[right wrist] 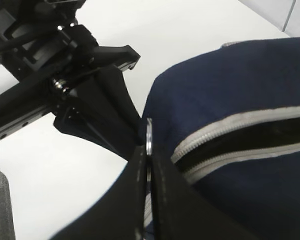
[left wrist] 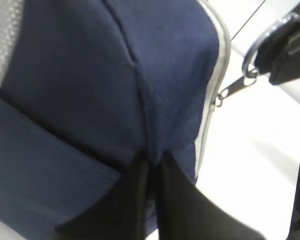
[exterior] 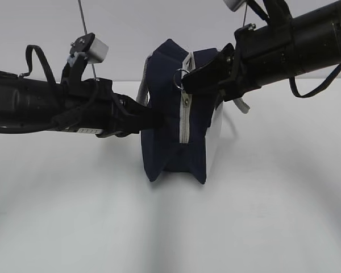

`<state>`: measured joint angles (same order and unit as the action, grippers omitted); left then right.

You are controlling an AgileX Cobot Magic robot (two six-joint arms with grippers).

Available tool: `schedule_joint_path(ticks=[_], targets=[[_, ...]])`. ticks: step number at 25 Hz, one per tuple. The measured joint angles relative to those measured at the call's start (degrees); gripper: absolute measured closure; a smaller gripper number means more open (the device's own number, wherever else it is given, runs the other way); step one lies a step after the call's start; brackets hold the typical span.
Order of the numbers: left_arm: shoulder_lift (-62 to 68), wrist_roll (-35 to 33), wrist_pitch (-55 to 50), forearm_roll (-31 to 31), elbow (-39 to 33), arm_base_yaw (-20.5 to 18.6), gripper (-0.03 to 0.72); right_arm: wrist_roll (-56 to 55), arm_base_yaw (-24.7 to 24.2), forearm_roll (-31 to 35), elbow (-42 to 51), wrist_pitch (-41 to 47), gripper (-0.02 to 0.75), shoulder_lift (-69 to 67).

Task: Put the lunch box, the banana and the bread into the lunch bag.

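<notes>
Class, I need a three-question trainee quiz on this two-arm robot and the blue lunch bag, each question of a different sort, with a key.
1. True or false: the left claw is pinching the navy fabric of the lunch bag.
2. Multiple choice: what is the right claw shut on? A) a grey strap handle B) the metal ring pull C) nothing
3. Short answer: in the right wrist view, is the grey zipper fully closed or partly open?

Key
1. True: its fingers meet on a fold of the fabric.
2. B
3. Partly open: a dark gap shows between the two rows of teeth.
</notes>
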<state>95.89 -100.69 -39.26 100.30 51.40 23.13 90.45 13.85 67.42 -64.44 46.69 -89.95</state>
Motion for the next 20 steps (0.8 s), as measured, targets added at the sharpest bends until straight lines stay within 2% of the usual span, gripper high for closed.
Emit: schedule_joint_path(ticks=[3,20], targets=[[0.0,0.0,-0.1,0.0,0.0,0.0,0.684,0.0,0.0,0.0,0.0,0.0,0.754,0.0],[0.0,2.4,-0.7,-0.8,0.0,0.0,0.685,-0.2,0.0,0.9,-3.7,-0.6,0.754,0.0]])
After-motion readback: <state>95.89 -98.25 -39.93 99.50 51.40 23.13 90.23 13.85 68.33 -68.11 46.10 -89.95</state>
